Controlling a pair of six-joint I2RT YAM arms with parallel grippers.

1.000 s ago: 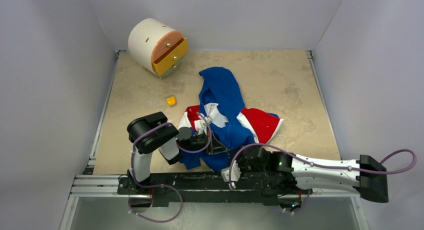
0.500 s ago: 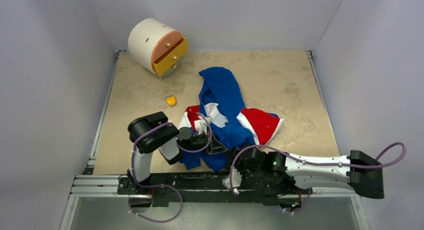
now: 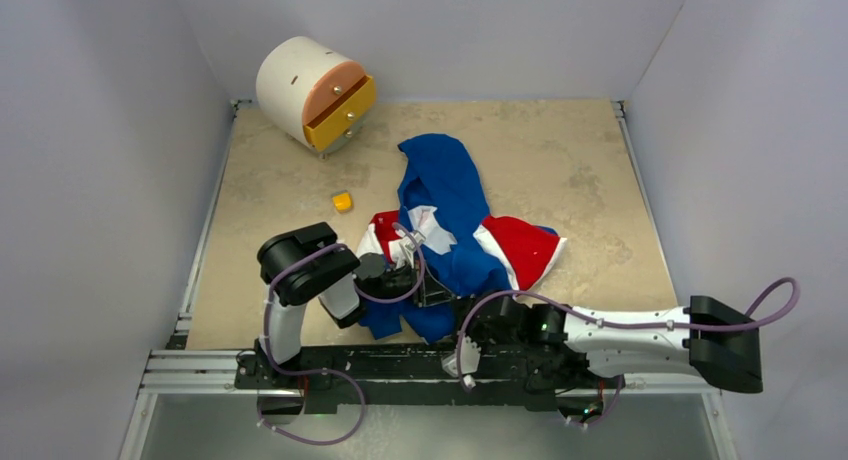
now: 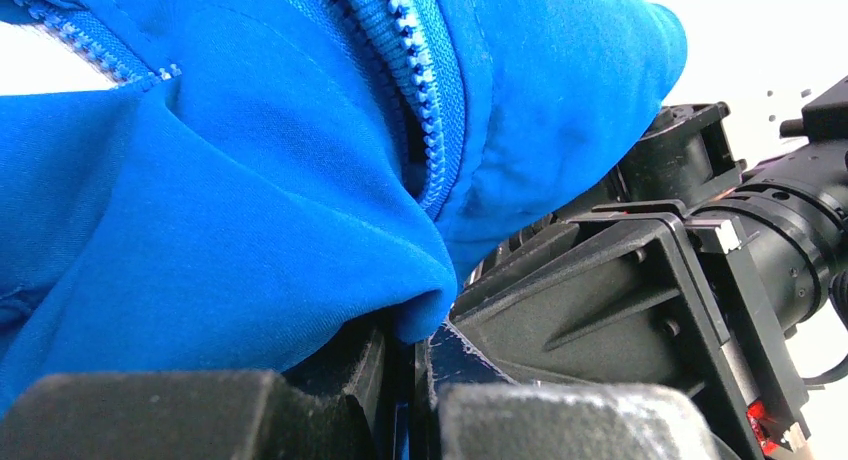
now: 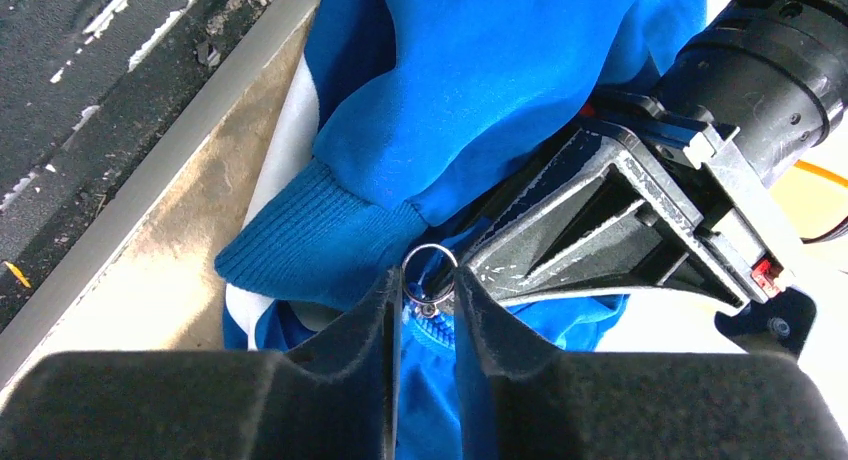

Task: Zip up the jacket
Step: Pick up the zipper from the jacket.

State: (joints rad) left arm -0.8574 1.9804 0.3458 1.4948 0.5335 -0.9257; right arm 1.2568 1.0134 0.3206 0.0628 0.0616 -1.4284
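The jacket (image 3: pixel 445 195) lies crumpled mid-table, royal blue with white and red panels. My left gripper (image 3: pixel 432 288) is shut on a fold of its blue fabric near the hem; in the left wrist view (image 4: pixel 415 352) the cloth (image 4: pixel 200 200) bulges over the closed jaws and the zipper teeth (image 4: pixel 428 75) run above. My right gripper (image 3: pixel 458 315) sits right beside it at the jacket's near edge. In the right wrist view (image 5: pixel 428 285) its fingers are closing around the metal zipper pull ring (image 5: pixel 430 252), with the blue ribbed cuff (image 5: pixel 300 245) to the left.
A white cylindrical drawer unit with a yellow drawer (image 3: pixel 315 90) stands at the back left. A small yellow block (image 3: pixel 343 201) lies left of the jacket. The metal rail (image 3: pixel 200 365) runs along the near edge. The left gripper's black body (image 5: pixel 620 220) crowds the right fingers.
The right arm's elbow has swung left and drawn in toward the base. The jacket and the left arm have not visibly moved.
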